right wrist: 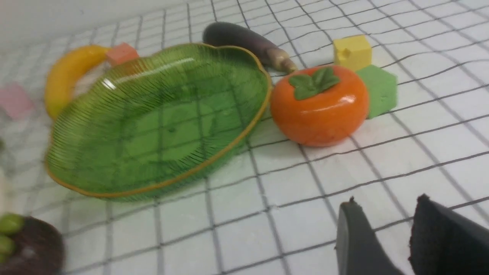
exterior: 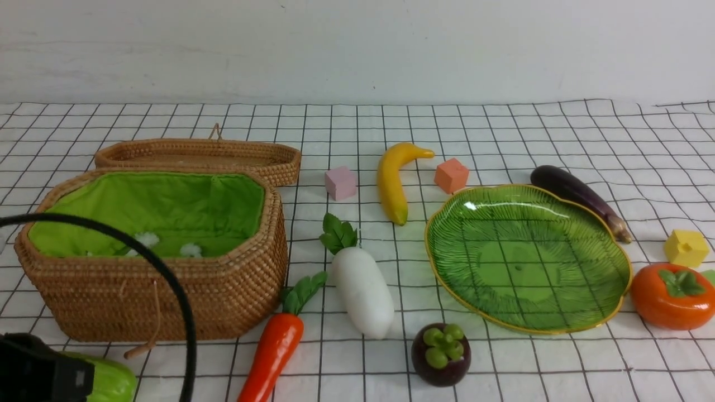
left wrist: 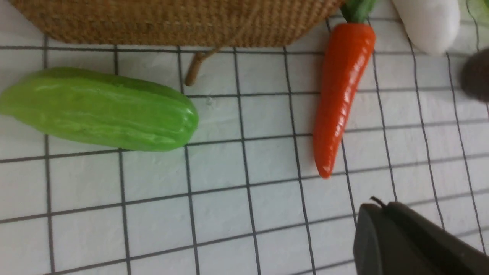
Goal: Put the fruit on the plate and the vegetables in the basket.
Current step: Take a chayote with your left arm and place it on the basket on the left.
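Left tool [left wrist: 378, 208] pinched closed, empty, gourd [left wrist: 103, 110] apart from it, right tool [right wrist: 386, 204] parted, empty, persimmon [right wrist: 319, 107] ahead

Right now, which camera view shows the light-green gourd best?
The left wrist view: the gourd lies there whole on the checked cloth, close to the basket wall. In the front view the black left arm hides most of it; only one end shows. The right wrist view does not show it.

Banana [exterior: 391, 184], mangosteen [exterior: 441, 354], persimmon [exterior: 670, 298] around plate [exterior: 525, 251]; radish [exterior: 363, 290], carrot [exterior: 276, 349] beside basket [exterior: 167, 290]
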Controlling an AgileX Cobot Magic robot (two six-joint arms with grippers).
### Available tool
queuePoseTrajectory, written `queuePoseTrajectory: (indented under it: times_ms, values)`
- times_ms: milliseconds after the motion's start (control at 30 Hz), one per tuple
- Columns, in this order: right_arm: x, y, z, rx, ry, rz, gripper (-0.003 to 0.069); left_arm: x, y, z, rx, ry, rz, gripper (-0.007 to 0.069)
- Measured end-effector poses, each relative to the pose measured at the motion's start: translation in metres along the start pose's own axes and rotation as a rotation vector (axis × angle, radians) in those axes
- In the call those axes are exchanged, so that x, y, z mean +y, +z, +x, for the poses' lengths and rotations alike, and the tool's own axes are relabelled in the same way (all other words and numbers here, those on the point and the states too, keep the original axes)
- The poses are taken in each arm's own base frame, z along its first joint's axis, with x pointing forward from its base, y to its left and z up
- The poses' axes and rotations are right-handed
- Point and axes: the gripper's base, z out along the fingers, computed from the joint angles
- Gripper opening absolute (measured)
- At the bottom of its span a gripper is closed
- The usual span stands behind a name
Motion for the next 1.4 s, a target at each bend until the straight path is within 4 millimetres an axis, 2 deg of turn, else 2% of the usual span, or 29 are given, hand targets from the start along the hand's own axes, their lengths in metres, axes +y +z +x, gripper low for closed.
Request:
queuePoseTrajectory:
  times_ms: [67, 100, 167, 333, 400, 467, 600, 667, 733, 900, 967, 1033, 1067, 1133, 1267, 1400]
  values:
    - [0.003, 0.000, -0.001, -0.016, 0.131, -0.035, 0.0239, -0.004, 0.000, 0.002, 0.025, 0.070, 0.036, -0.0013]
    - [0.006, 0.000, -0.005, -0.045, 0.289, -0.078, 0.0239, -0.010, 0.000, 0.006, 0.054, 0.166, 0.087, -0.0013]
    - [0.009, -0.001, -0.009, -0.077, 0.426, -0.118, 0.0239, -0.016, 0.000, 0.007, 0.059, 0.226, 0.127, -0.0013]
    - [0.011, -0.002, -0.015, -0.133, 0.529, -0.163, 0.0236, -0.022, 0.000, 0.005, 0.032, 0.198, 0.185, -0.0013]
    - [0.016, -0.005, -0.019, -0.069, 0.532, -0.182, 0.0220, -0.023, 0.001, 0.002, 0.034, 0.184, 0.193, -0.0013]
    - [0.023, -0.013, -0.029, -0.031, 0.494, -0.217, 0.0203, -0.023, 0.002, 0.001, 0.045, 0.185, 0.195, -0.0013]
    - [0.056, -0.047, -0.084, 0.158, 0.196, -0.362, 0.0161, -0.026, 0.002, -0.007, 0.092, 0.229, 0.210, -0.0013]
    - [0.065, -0.056, -0.100, 0.236, 0.085, -0.419, 0.0154, -0.027, 0.000, -0.011, 0.089, 0.256, 0.215, -0.0013]
    - [0.084, -0.073, -0.134, 0.394, -0.159, -0.526, 0.0151, -0.030, -0.006, -0.018, 0.075, 0.343, 0.225, -0.0013]
    - [0.107, -0.089, -0.174, 0.519, -0.445, -0.701, 0.0151, -0.036, -0.009, -0.021, 0.123, 0.578, 0.278, -0.0013]
    - [0.112, -0.091, -0.183, 0.505, -0.504, -0.747, 0.0151, -0.041, -0.009, -0.017, 0.148, 0.720, 0.303, -0.0013]
    - [0.114, -0.091, -0.185, 0.491, -0.528, -0.763, 0.0151, -0.043, -0.009, -0.015, 0.162, 0.792, 0.297, -0.0013]
    - [0.116, -0.089, -0.187, 0.451, -0.564, -0.782, 0.0153, -0.041, -0.008, -0.012, 0.201, 0.889, 0.253, -0.0013]
    - [0.117, -0.088, -0.188, 0.422, -0.589, -0.790, 0.0153, -0.036, -0.004, -0.012, 0.249, 0.950, 0.183, -0.0013]
    - [0.118, -0.084, -0.185, 0.395, -0.645, -0.802, 0.0158, -0.020, 0.006, -0.016, 0.363, 0.995, 0.026, -0.0013]
    - [0.117, -0.079, -0.177, 0.417, -0.679, -0.801, 0.0162, -0.013, 0.015, -0.018, 0.385, 0.963, -0.036, -0.0013]
